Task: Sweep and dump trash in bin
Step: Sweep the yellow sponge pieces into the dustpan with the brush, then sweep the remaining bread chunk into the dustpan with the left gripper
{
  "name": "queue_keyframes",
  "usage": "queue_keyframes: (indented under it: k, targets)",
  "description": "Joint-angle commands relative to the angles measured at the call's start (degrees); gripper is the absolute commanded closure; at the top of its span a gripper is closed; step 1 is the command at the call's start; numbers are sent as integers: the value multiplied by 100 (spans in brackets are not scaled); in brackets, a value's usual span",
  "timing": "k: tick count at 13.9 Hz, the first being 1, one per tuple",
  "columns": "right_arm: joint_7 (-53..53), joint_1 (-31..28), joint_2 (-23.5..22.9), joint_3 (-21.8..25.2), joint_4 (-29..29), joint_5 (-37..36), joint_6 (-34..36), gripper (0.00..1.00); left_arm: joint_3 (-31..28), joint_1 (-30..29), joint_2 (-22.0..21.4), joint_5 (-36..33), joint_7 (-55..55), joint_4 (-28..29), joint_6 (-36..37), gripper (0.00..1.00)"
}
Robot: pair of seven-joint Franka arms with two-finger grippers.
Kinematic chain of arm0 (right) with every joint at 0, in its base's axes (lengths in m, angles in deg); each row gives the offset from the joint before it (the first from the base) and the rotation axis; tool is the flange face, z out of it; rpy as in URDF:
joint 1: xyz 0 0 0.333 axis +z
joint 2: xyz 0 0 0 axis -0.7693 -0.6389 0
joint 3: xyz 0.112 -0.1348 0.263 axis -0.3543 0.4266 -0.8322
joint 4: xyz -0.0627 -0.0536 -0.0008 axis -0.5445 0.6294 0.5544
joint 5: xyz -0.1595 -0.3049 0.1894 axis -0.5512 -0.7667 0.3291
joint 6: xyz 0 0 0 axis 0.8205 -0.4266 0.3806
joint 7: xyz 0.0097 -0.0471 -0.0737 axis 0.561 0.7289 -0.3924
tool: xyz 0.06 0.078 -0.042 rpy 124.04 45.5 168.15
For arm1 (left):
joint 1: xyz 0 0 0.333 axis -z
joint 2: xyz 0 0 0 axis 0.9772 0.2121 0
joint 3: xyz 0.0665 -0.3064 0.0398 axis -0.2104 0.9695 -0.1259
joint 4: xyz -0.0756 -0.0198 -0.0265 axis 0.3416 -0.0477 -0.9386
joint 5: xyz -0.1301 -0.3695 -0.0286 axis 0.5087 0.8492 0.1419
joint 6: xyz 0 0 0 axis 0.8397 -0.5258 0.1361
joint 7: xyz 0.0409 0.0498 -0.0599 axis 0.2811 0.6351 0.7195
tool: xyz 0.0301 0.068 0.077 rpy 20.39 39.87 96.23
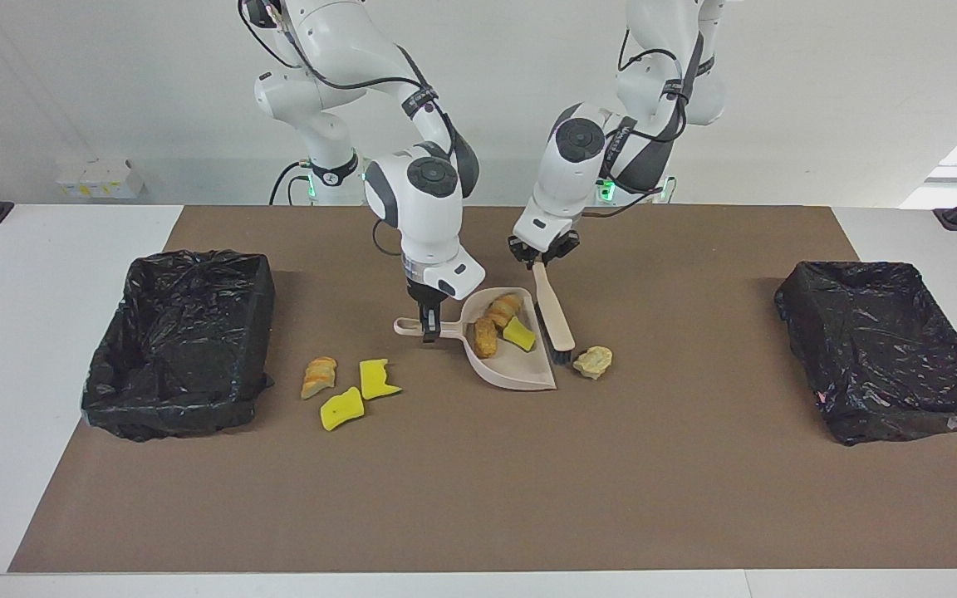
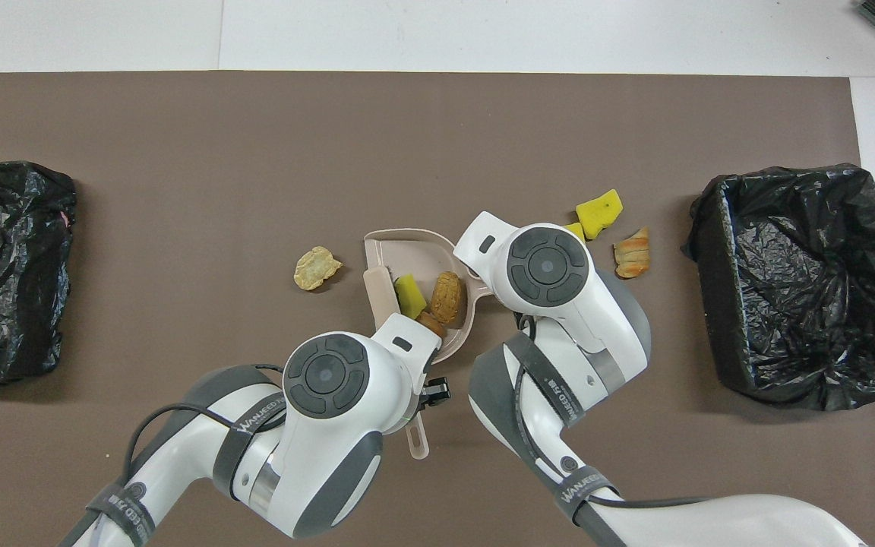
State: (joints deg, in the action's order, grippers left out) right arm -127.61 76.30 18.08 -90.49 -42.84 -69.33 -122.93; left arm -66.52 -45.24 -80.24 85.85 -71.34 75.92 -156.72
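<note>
I hold the brush (image 1: pixel 552 314) in my left gripper (image 1: pixel 542 256), closed on the top of its handle, and the dustpan (image 1: pixel 520 371) by its handle in my right gripper (image 1: pixel 428 330), closed as well. The pan rests on the brown mat (image 1: pixel 478 498) in the middle of the table.

Three pieces of trash lie in the pan: a yellow sponge chunk (image 1: pixel 518 333) and two brown bread pieces (image 1: pixel 495 324), the yellow one nearer the open mouth, by the brush. A pale tan scrap (image 1: pixel 593 361) lies on the mat just beside the brush bristles, outside the pan. Three more pieces, two yellow sponges (image 1: pixel 360 392) and a striped bread piece (image 1: pixel 318 375), lie near the black-lined bin (image 1: pixel 179 340) at the right arm's end of the table. A second bin (image 1: pixel 885 349) stands at the left arm's end.

The risks I see: the brush is tilted and leans over the pan's side edge, so a fast stroke may push the tan scrap past the pan mouth instead of into it. If the bristles press on the rim, the pan may turn in my right grip. If I lift the pan with its mouth lower than its handle, the three pieces can roll out before the bin.
</note>
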Motion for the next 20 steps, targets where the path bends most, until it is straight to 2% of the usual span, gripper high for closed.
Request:
queue_keyframes:
  k: [1,4,7,10,13,16,20]
  targets:
    - [-138,-70,109,-14,-8,-42,176,100,16,-507,239,-487,704,-428,456,100]
    - [-111,-70,294,13,10,-112,449,100,16,-1219,520,-996,2345,-920,1088,100]
    - [791,105,391,-13,-51,-392,563,100,16,-1651,574,-1068,3473,-913,1090,100]
    - [1109,202,470,-13,-113,-446,687,100,16,-1836,653,-1148,4115,-799,1160,100]
    - [1339,238,523,-13,-209,-490,687,100,33,-1836,600,-1130,4670,-720,1458,100]
    - [1339,238,506,-22,-306,-595,600,100,77,-1696,530,-920,4689,-579,1521,100]
    - [1348,317,330,-22,-341,-631,275,100,69,-1038,267,-455,4540,-246,1477,100]
